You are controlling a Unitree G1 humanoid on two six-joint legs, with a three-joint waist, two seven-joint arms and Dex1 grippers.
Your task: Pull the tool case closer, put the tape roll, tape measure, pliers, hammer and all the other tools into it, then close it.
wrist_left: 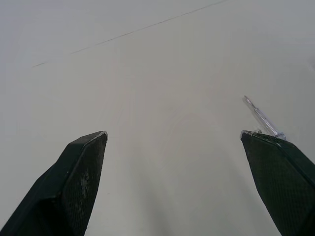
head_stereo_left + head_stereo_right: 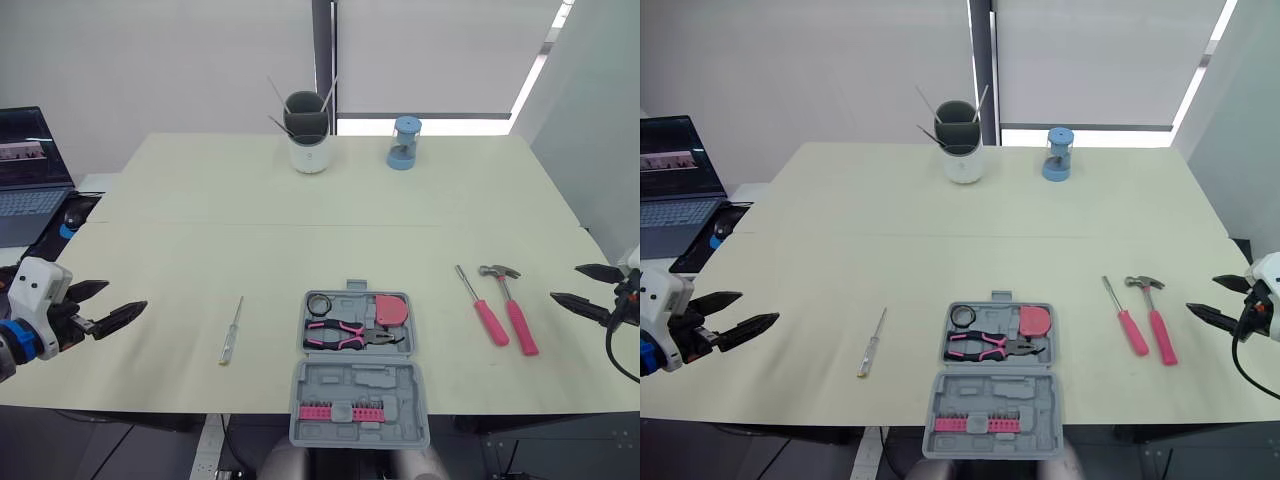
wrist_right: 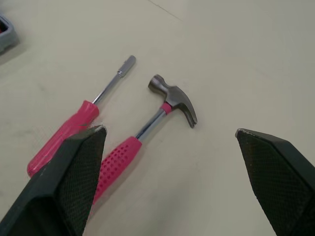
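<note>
The left tool [image 2: 127,296] hangs low over the near left edge of the counter [image 2: 200,220]; its two black fingers [image 1: 78,182] are spread wide and hold nothing; the right tool [image 2: 565,282] hangs low over the near right edge, spread wide too and empty; both point in toward the middle. The thin screwdriver [image 2: 231,331] lies near the left tool, on its inner side; the hammer [image 2: 512,305] and the pink screwdriver [image 2: 482,308] lie side by side just in front of the right tool, not touching it. Between the two tools, well apart from each, the grey case [image 2: 360,400] lies open and flat at the near edge; the pliers [image 2: 345,335], the tape roll [image 2: 319,303] and the tape measure [image 2: 391,309] sit in its far half. From the head you can see the whole counter, with a cup [image 2: 308,135] of sticks far off and a laptop [image 2: 30,170] beyond the left tool; the left wrist view shows the thin screwdriver's tip right by one finger; the right wrist view shows the hammer's claw head close up, and a corner of the case.
</note>
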